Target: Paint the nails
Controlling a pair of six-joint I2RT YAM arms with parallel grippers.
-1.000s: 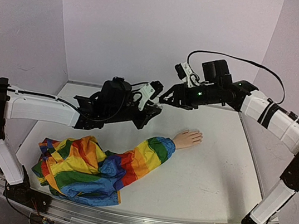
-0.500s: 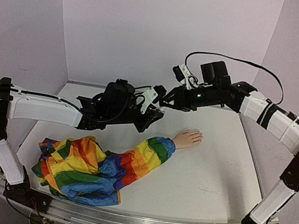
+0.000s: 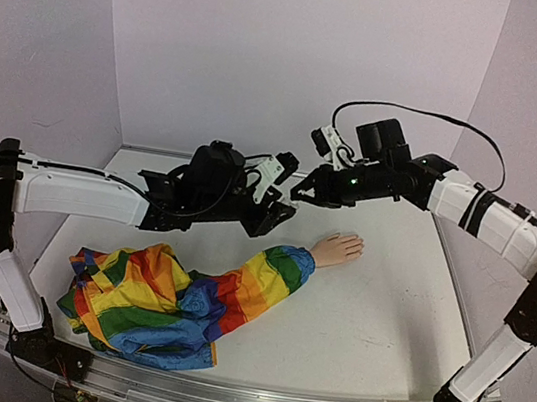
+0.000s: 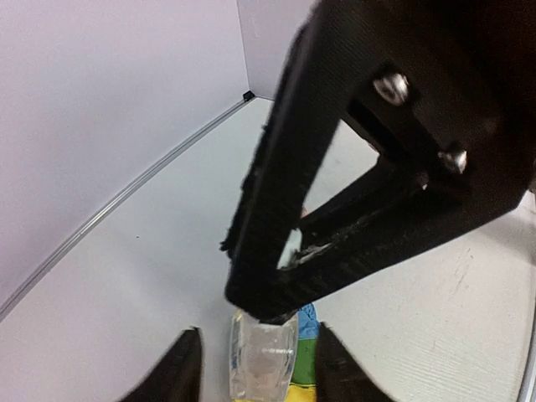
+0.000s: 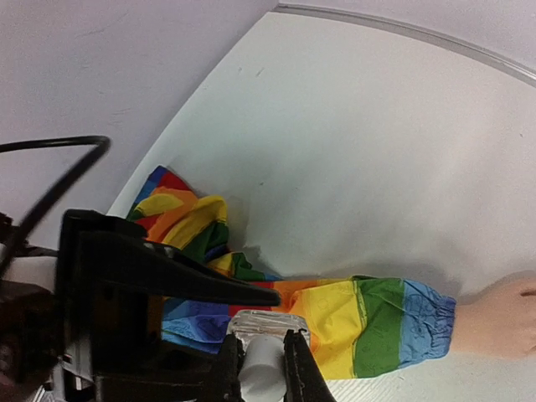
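Observation:
A small clear bottle (image 5: pixel 270 322) with a white cap (image 5: pixel 261 373) hangs in the air above the table. My right gripper (image 5: pixel 261 339) is shut on the cap. My left gripper (image 4: pixel 260 373) stands open around the bottle (image 4: pixel 261 360), with a gap on each side of it. The two grippers meet at the back middle, left gripper (image 3: pixel 280 203) and right gripper (image 3: pixel 298 192). The pale mannequin hand (image 3: pixel 338 248) lies flat on the table, ending a rainbow sleeve (image 3: pixel 268 274). Its nails (image 3: pixel 357 243) are too small to make out.
The rest of the rainbow fabric (image 3: pixel 137 303) is bunched at the front left of the white table (image 3: pixel 382 319). Lilac walls close the back and both sides. The right arm's cable (image 3: pixel 413 111) arcs above its wrist.
My right gripper has closed on the bottle's cap. My left gripper has opened off the bottle and both have shifted slightly right.

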